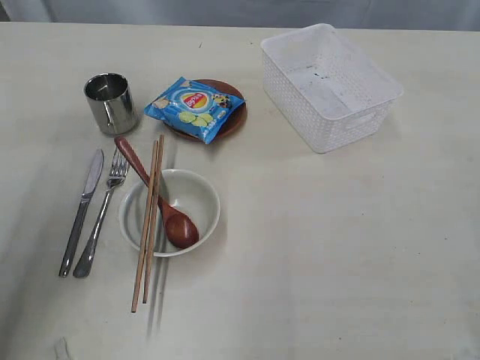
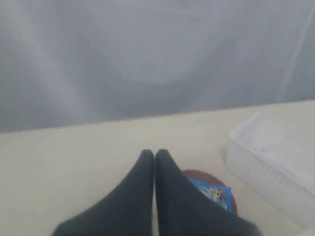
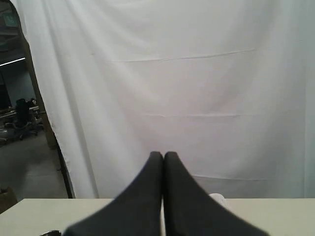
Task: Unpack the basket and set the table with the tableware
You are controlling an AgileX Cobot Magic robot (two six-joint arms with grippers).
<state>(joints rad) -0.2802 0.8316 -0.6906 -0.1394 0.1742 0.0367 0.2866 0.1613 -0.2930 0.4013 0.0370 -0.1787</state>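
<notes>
The white basket [image 1: 330, 84] stands empty at the back right of the table [image 1: 337, 247]. On the left lie a steel knife [image 1: 82, 210] and fork [image 1: 105, 214], two chopsticks [image 1: 148, 225] across the cream bowl [image 1: 191, 196], and a reddish-brown spoon [image 1: 161, 206] resting in it. A steel cup [image 1: 109, 103] stands behind them. A blue snack bag [image 1: 193, 107] lies on the round plate [image 1: 234, 120]. Neither arm shows in the exterior view. My left gripper [image 2: 155, 153] is shut and empty, high up and well short of the plate [image 2: 206, 178] and basket [image 2: 275, 162]. My right gripper [image 3: 163, 155] is shut, empty, facing the curtain.
A white curtain [image 3: 187, 88] hangs behind the table's far edge. Open tabletop spreads across the front right and the middle between the bowl and the basket.
</notes>
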